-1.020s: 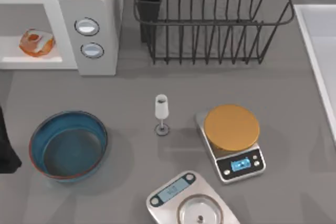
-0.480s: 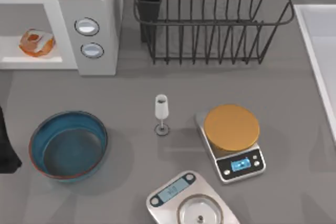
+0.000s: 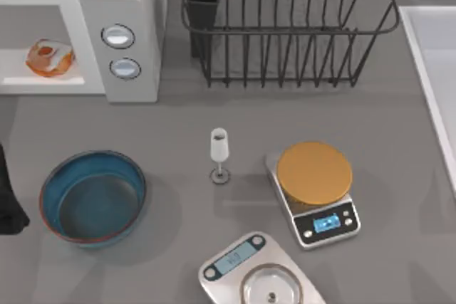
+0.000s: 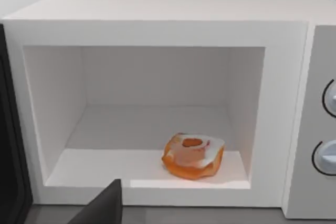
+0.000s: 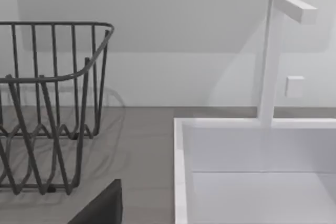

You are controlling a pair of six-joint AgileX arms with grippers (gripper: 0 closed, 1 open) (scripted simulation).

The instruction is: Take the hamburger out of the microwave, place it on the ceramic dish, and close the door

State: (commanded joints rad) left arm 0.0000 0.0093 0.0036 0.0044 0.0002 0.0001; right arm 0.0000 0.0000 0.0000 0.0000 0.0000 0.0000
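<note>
My left hand [image 4: 102, 205] faces the open microwave [image 4: 157, 35]; I cannot tell its grip. The hamburger [image 4: 192, 156] sits on the cavity floor, front right. The ceramic dish [image 3: 92, 197] rests on the tabletop [image 3: 235, 105]. Both scale displays are unreadable

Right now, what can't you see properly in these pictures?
- Door: left wrist view, cut off by the picture's edge.
- Steel scale: top view, bottom edge cuts off its pan.
- Scale screens: top view, numbers too small.
- Left gripper: left wrist view, one dark finger showing; open or shut unclear.
</note>
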